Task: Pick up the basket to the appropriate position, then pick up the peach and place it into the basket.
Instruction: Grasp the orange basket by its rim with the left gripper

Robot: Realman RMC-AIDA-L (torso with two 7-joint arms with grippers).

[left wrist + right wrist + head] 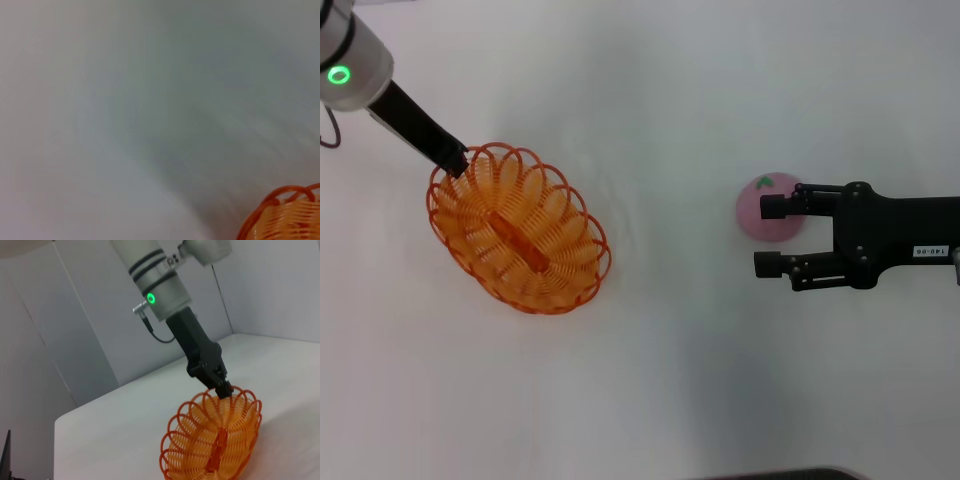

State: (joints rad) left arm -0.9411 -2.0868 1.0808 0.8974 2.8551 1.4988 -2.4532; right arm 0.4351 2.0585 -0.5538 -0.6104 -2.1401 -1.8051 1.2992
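Note:
The orange wire basket (pixel 518 228) lies on the white table at the left. My left gripper (pixel 455 160) is shut on its far-left rim; the right wrist view shows that gripper (pixel 222 387) pinching the rim of the basket (pixel 215 445). A bit of the basket's edge (pixel 285 215) shows in the left wrist view. The pink peach (pixel 768 230) with a green leaf mark sits to the right. My right gripper (pixel 763 236) is open beside it. Its far finger crosses over the peach and its near finger is clear of it.
The white table (pixel 670 380) stretches bare between the basket and the peach. Grey wall panels stand behind the table in the right wrist view.

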